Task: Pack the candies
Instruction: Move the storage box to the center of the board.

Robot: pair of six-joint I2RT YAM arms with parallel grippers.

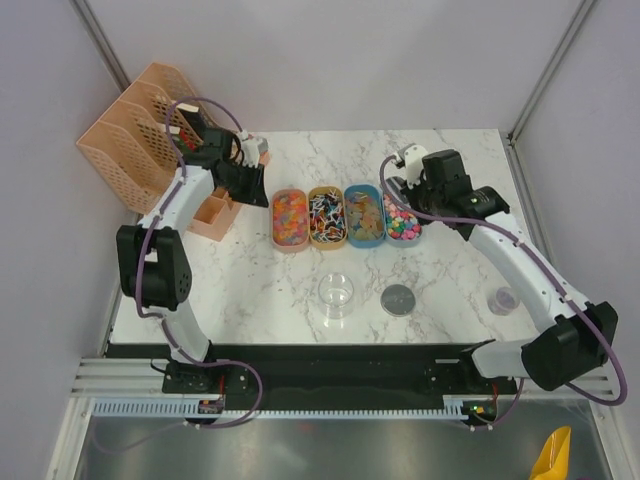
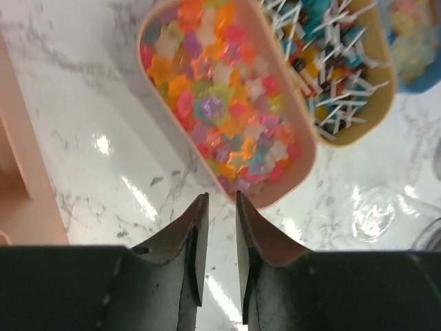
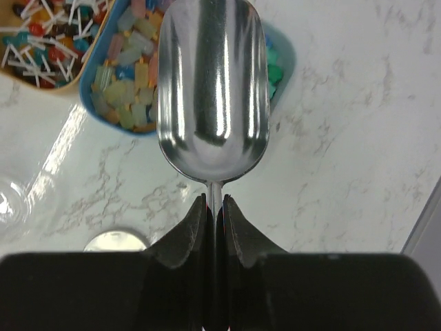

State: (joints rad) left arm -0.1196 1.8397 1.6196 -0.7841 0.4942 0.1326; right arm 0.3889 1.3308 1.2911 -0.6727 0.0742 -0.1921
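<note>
While my right gripper (image 3: 214,203) is clamped tight on the thin stem of the shiny steel scoop (image 3: 210,76), the bowl points straight ahead of the fingers, its long axis in line with the wrist. It hangs over the oval pale blue plastic tray (image 3: 88,93) of bright round candies (image 3: 124,89). In the wrist view they lie beneath the bowl and to its right, so I judge this arm the nearer for a dip. My left gripper (image 2: 220,200) stands a narrow slit apart, holding nothing, just short of the oval pink tray (image 2: 306,165) of star-shaped sweets (image 2: 220,103).
</note>
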